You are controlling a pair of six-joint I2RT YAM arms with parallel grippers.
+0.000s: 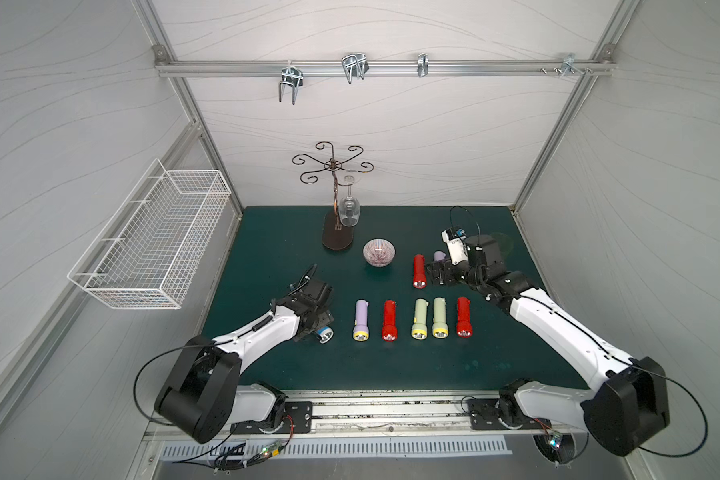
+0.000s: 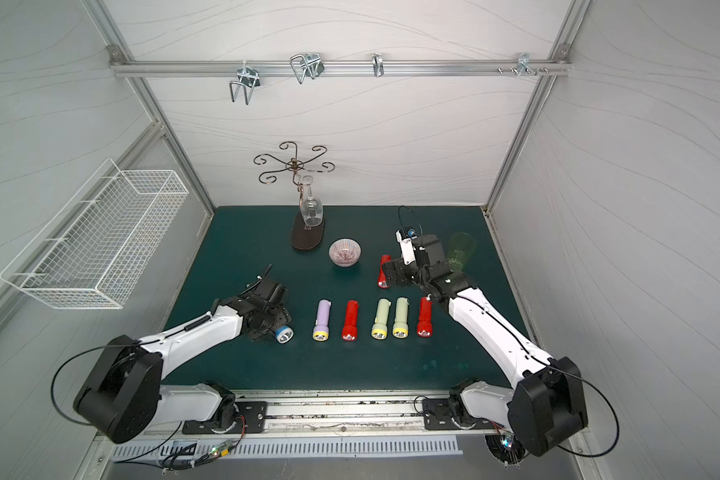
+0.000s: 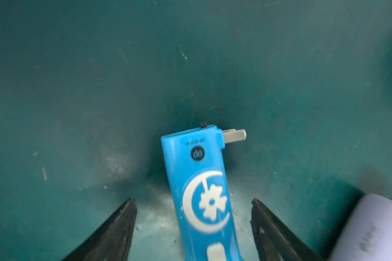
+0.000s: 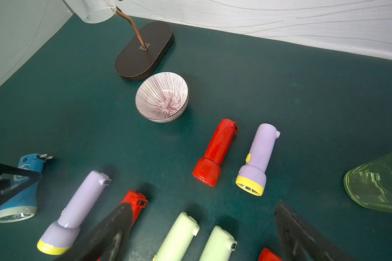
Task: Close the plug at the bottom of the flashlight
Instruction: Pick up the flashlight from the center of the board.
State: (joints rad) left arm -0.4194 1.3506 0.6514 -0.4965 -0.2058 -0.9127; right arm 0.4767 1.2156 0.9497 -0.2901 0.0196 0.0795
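Blue flashlight [image 3: 190, 158], plug [image 3: 234, 135] out, between left tool's [image 3: 193, 200] spread, untouching fingers [image 3: 113, 230]; right tool [image 4: 204, 206] wide, empty.

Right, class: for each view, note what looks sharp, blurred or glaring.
Left wrist view: blue flashlight and its plug fairly sharp, lavender flashlight beside it smeared. Right wrist view: right gripper, its fingers blurred; red flashlight shows glare. Both top views: sharp, evenly lit.
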